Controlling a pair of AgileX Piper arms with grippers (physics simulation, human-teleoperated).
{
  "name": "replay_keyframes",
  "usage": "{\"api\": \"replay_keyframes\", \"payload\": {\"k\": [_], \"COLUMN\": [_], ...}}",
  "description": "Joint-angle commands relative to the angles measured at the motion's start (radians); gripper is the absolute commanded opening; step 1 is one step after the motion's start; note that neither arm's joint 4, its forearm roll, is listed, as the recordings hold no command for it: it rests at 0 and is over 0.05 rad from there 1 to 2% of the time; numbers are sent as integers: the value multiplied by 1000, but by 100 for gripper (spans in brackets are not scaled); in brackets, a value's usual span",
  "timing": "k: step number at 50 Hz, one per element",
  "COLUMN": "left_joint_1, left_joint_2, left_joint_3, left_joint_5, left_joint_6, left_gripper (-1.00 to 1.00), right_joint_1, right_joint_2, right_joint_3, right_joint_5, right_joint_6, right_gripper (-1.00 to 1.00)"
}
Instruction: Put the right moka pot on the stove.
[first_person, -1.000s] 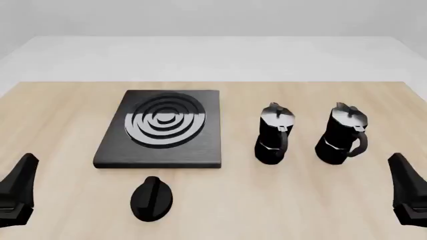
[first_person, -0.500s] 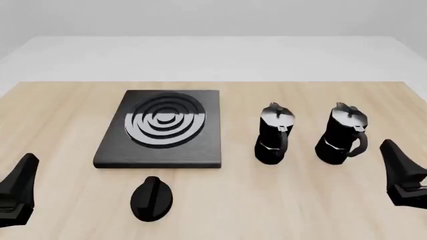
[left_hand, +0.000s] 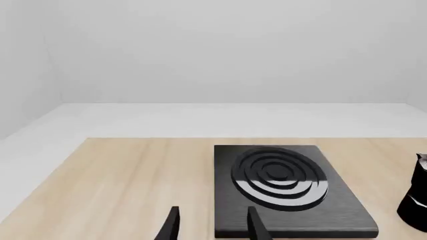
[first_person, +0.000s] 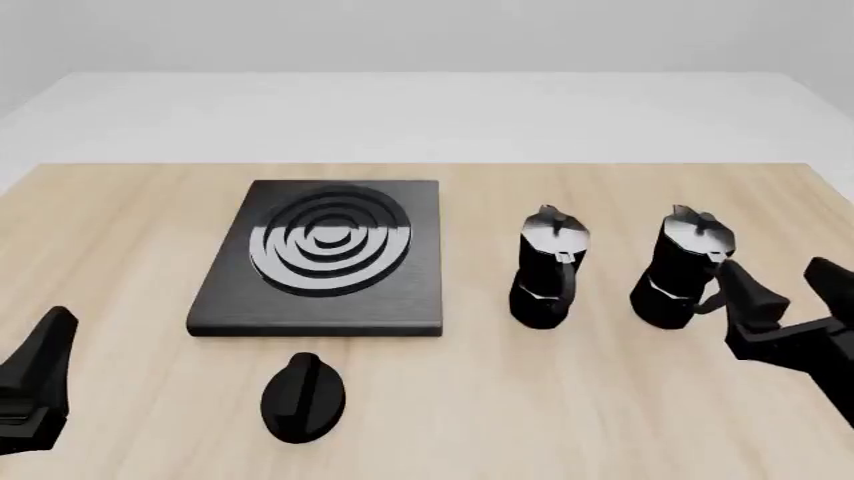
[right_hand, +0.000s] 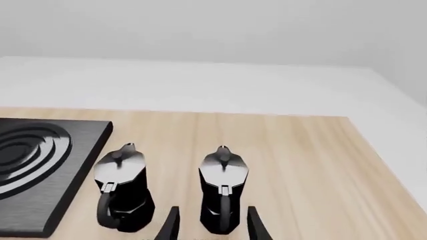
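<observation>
The right moka pot (first_person: 685, 268) stands upright right of its twin (first_person: 547, 270), handle toward the camera, well apart from the stove (first_person: 324, 256). Right gripper (first_person: 787, 300) hangs released beside it; left gripper (left_hand: 211, 227) released.

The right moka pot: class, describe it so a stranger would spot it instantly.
Find the stove on the table; two black moka pots stand to its right. The right moka pot is the one farther from it, nearest the right pincer, unlike its neighbour.
</observation>
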Motion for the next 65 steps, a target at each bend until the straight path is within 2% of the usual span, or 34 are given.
{"api": "replay_keyframes", "payload": {"k": [1, 6, 37, 54, 65], "left_joint_1": [0, 0, 0, 0, 0], "left_joint_2": [0, 0, 0, 0, 0], "left_joint_3": [0, 0, 0, 0, 0], "left_joint_5": [0, 0, 0, 0, 0], "left_joint_6": [0, 0, 0, 0, 0], "left_gripper": [100, 100, 100, 100, 100], "right_joint_1": [-17, -20, -31, -40, -39], "right_joint_2": [201, 293, 679, 851, 942], "right_joint_3": [29, 44, 37, 3, -52], "right_joint_5": [-192, -285, -622, -741, -752], "right_joint_6": [10, 10, 16, 21, 31], "right_gripper": [100, 100, 100, 100, 100]}}
